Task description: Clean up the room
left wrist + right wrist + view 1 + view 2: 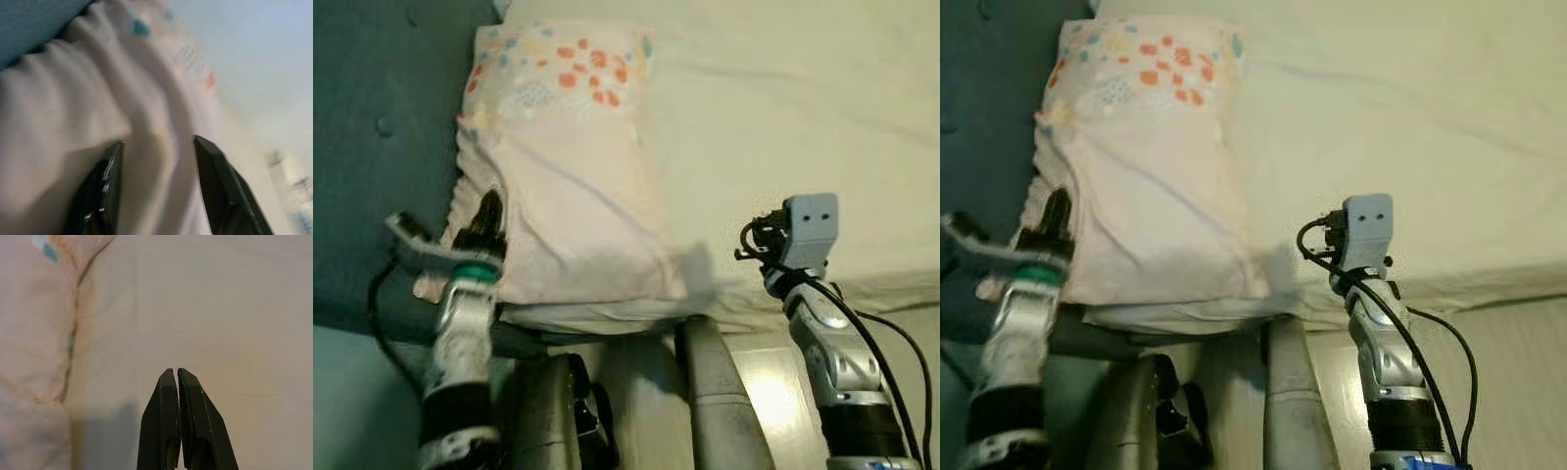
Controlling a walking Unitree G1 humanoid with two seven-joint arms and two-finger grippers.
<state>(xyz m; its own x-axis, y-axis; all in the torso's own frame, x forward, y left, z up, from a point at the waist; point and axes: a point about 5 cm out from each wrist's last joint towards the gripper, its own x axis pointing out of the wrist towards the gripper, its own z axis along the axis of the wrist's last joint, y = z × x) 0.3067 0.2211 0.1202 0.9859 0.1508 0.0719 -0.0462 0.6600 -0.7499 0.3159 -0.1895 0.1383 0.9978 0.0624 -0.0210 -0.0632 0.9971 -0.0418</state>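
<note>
A cream pillow (568,186) with orange and blue flowers at its far end lies on the left side of the bed. My left gripper (156,144) is open at the pillow's near left corner. Its black fingers (489,220) rest against the wrinkled fabric, and a fold of pillow shows between them. My right gripper (175,371) is shut and empty, pointing over the bare sheet just right of the pillow. The right wrist (808,230) hovers by the bed's front edge.
The cream bed sheet (803,98) stretches to the right and back. A dark teal padded surface (382,127) borders the pillow on the left. Below the mattress edge are my grey legs (710,392) and light flooring (769,387).
</note>
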